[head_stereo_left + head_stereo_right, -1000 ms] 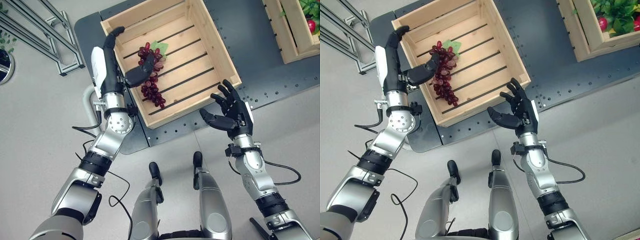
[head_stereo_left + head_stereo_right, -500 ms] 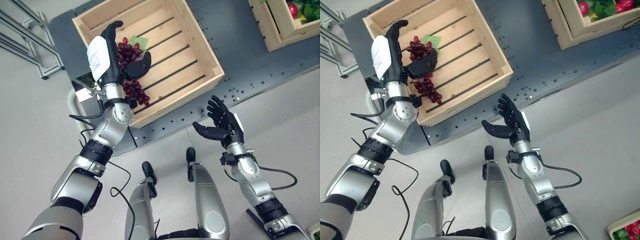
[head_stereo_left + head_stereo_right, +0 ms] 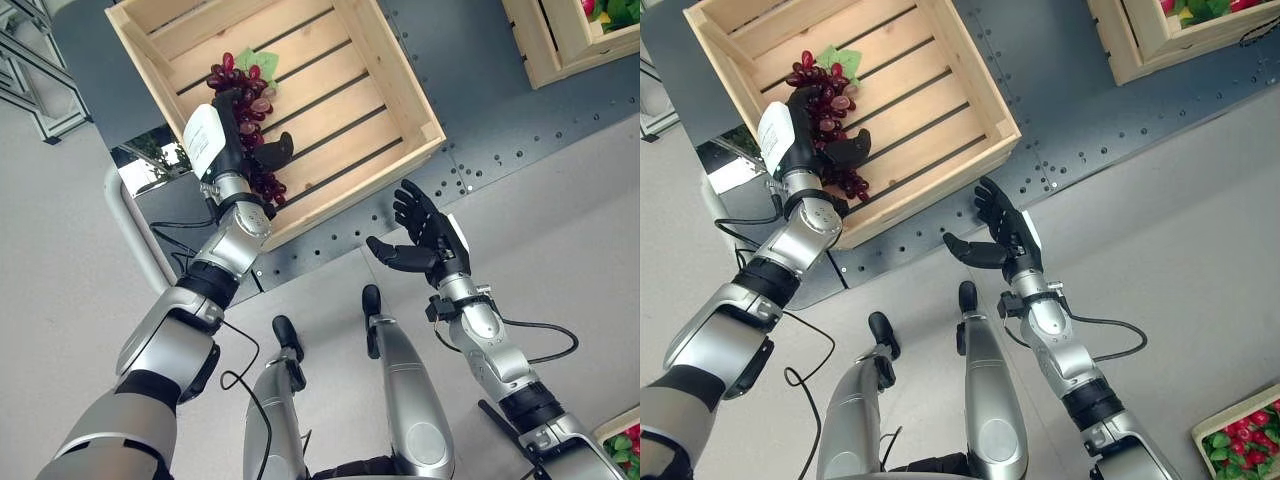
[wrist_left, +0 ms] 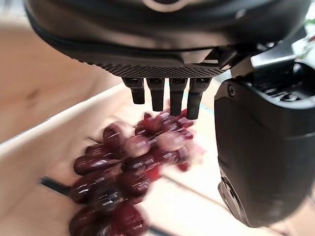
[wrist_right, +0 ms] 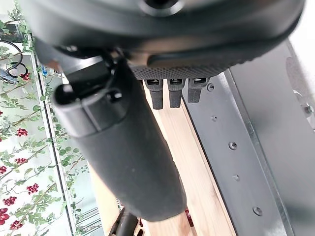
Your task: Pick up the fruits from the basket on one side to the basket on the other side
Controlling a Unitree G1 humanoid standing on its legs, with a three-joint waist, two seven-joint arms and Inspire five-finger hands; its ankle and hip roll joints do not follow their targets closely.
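A bunch of dark red grapes (image 3: pixel 266 183) with a green leaf lies on the slats of a wooden crate (image 3: pixel 400 75). My left hand (image 3: pixel 232 140) is laid over the bunch, fingers straight along it and thumb (image 3: pixel 272 150) out to the side. In the left wrist view the grapes (image 4: pixel 128 167) show just past the fingertips (image 4: pixel 177 96), with nothing pinched. My right hand (image 3: pixel 428 238) is open, palm facing inward and holding nothing, in front of the crate's near corner.
The crate stands on a dark grey perforated platform (image 3: pixel 520 130). A second wooden crate (image 3: pixel 545 45) with red fruit and leaves sits at the upper right. Another crate of red fruit (image 3: pixel 1240 440) is at the lower right. Aluminium framing (image 3: pixel 30 70) stands at the upper left.
The camera has shifted. My left hand moved off the crate's left wall and onto the grape bunch. The right hand keeps its open, palm-inward pose.
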